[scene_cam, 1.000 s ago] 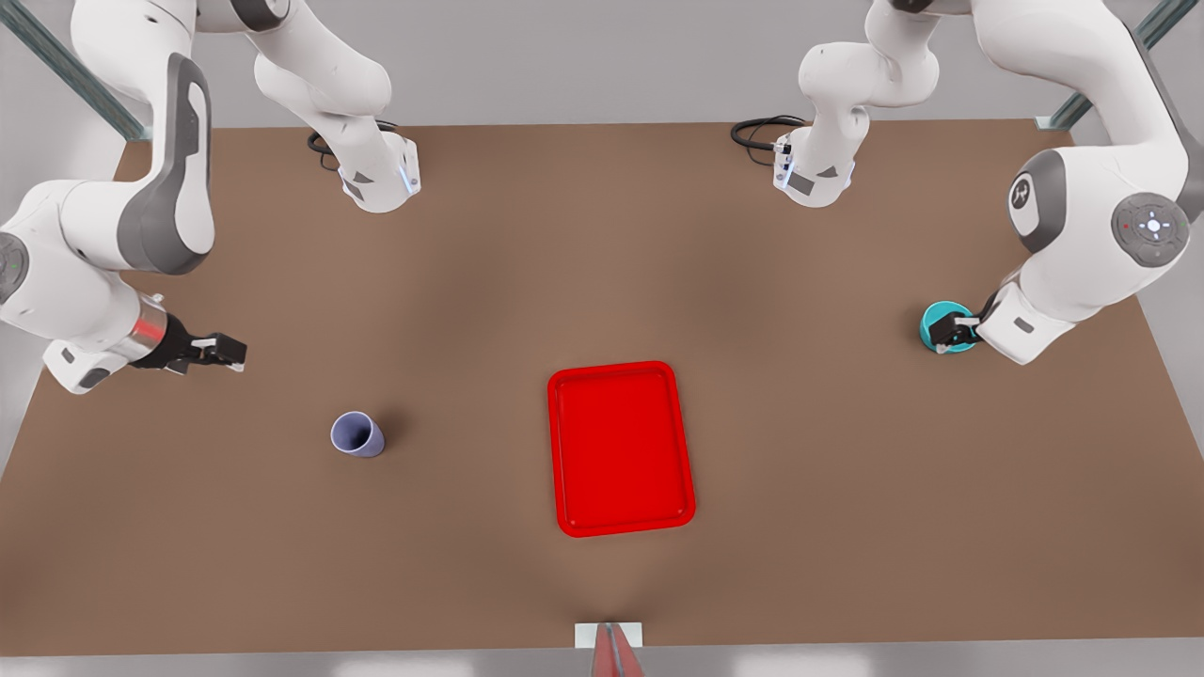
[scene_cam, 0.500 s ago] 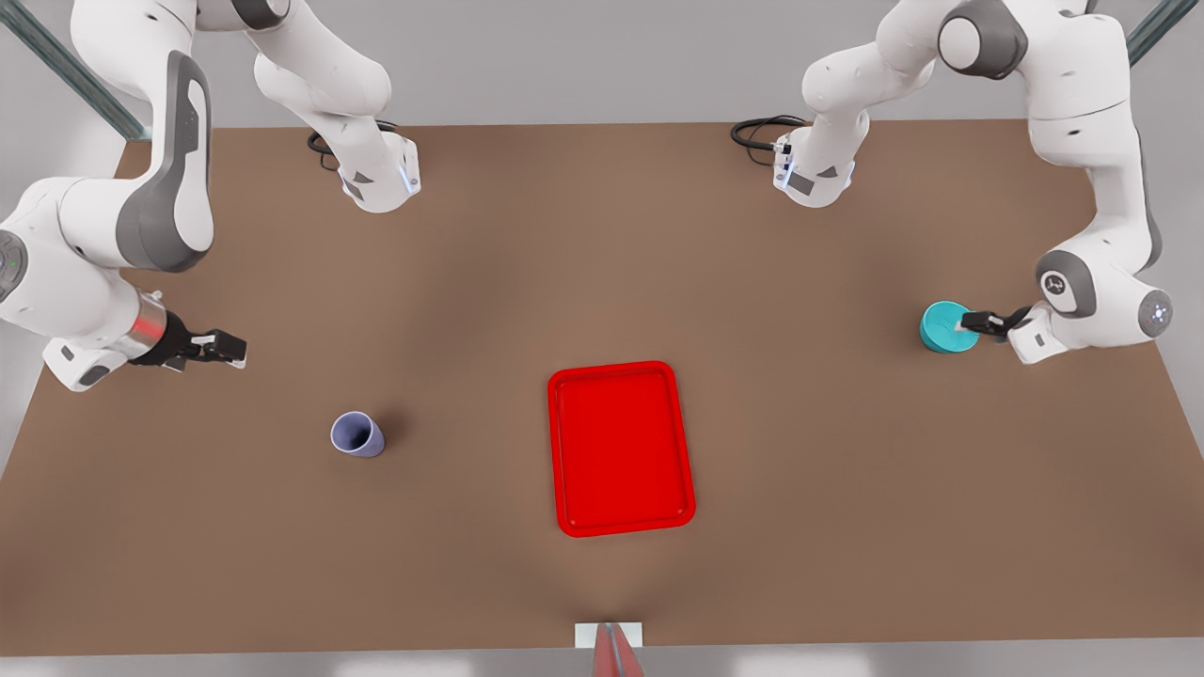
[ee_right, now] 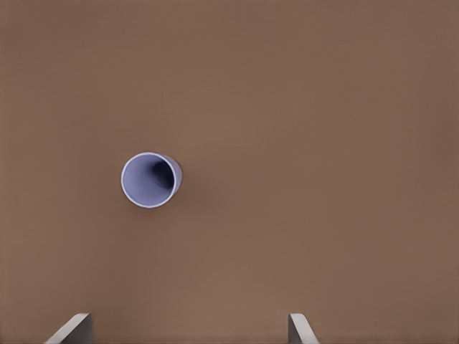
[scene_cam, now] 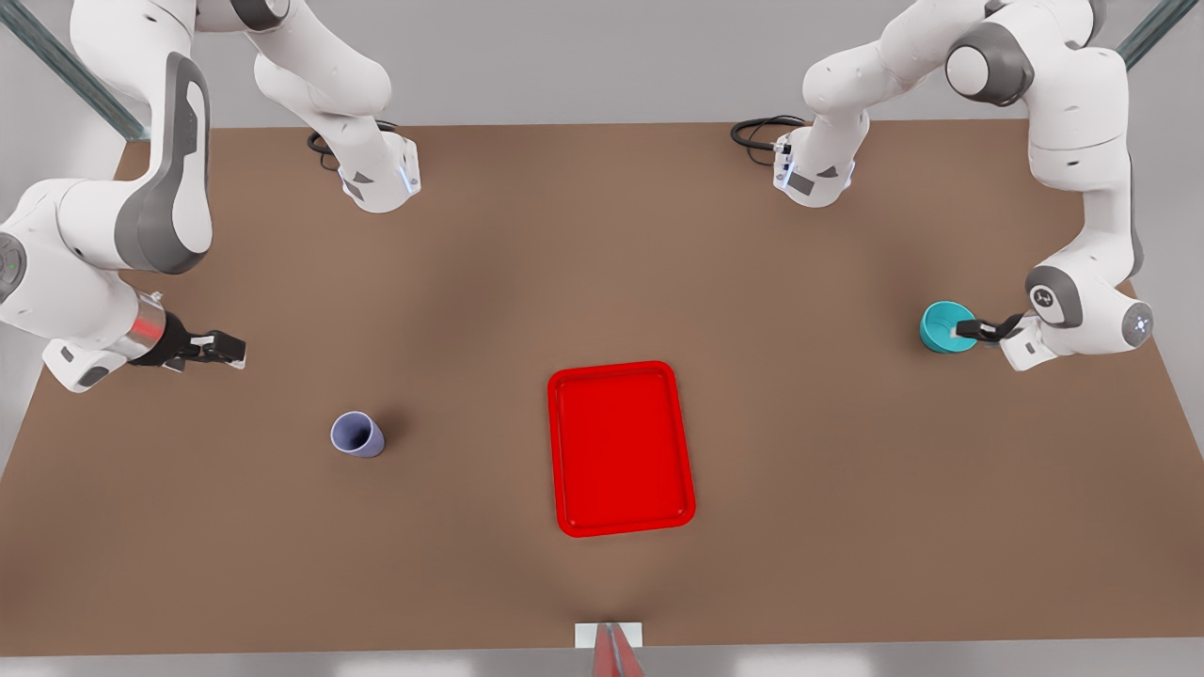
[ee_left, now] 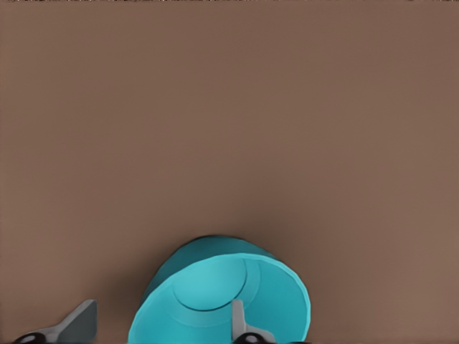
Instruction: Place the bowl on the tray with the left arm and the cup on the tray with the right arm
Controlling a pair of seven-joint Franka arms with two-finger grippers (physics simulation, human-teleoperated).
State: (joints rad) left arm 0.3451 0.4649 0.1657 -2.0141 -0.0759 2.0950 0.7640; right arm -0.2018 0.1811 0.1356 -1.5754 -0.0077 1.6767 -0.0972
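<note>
The teal bowl stands on the table at the front view's right. My left gripper is open at the bowl's rim. One finger reaches inside it and the other finger stays outside, apart from the wall. At the front view's left, the lavender cup stands upright, also in the right wrist view. My right gripper waits open above and short of the cup, its fingertips wide apart. The red tray lies bare in the middle.
The brown table stretches wide between the two arms. Both arm bases stand at the far edge with black cables beside them. A small white and red fixture sits at the near edge.
The left arm's upper links have swung down while its wrist dropped lower and levelled at the bowl's rim. The bowl, cup and right arm have stayed put.
</note>
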